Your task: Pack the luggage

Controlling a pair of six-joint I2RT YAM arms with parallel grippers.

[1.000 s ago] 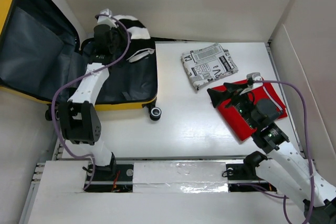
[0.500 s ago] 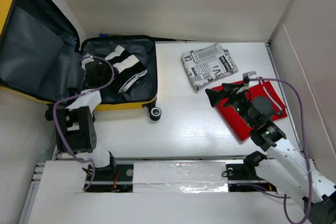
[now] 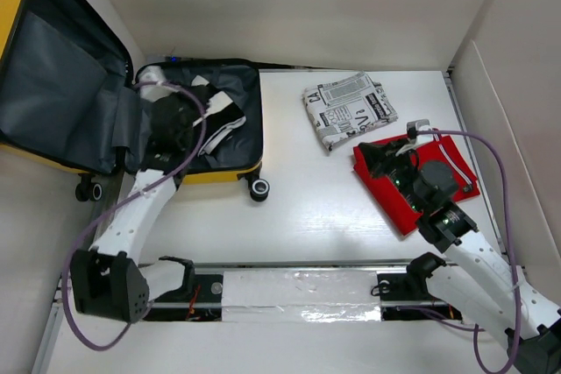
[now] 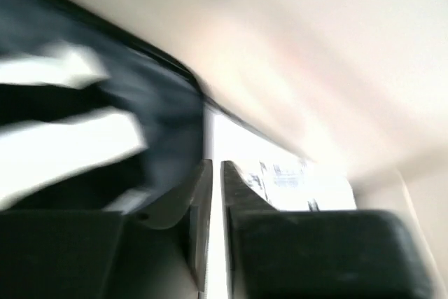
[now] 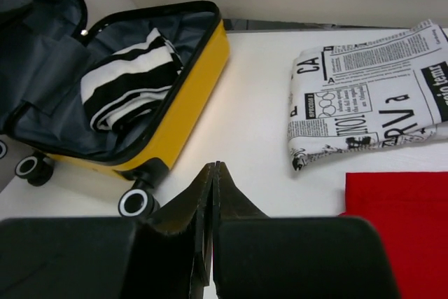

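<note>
The luggage (image 3: 61, 76) lies open at the far left of the counter (image 3: 333, 208). Its yellow shell is down and its lid is thrown back to the left against the side wall, so the dark grey lining faces up and the base half can be loaded from above. One item is already in that base half, a black-and-white striped garment (image 3: 223, 116), lying a little rumpled toward the right wall. The lid half holds nothing that I can see.

My left tool (image 3: 175, 124) is high above the base, near the stripes, which I take to be moving clear after letting go of that piece. The left wrist view is blurred, but the fingers are drawn almost together with only a slit between them, and no cloth shows in it.

Two pieces wait on the counter to the right, well apart from the case. A folded newspaper-print cloth (image 3: 349, 109) sits farther back, and a red folded cloth (image 3: 390, 199) lies nearer and further right, just beside it. My right tool (image 3: 368, 155) is high above the red cloth's far-left corner with its fingers pressed together. I judge this a wait in the air, with the cloth still untouched.
</note>
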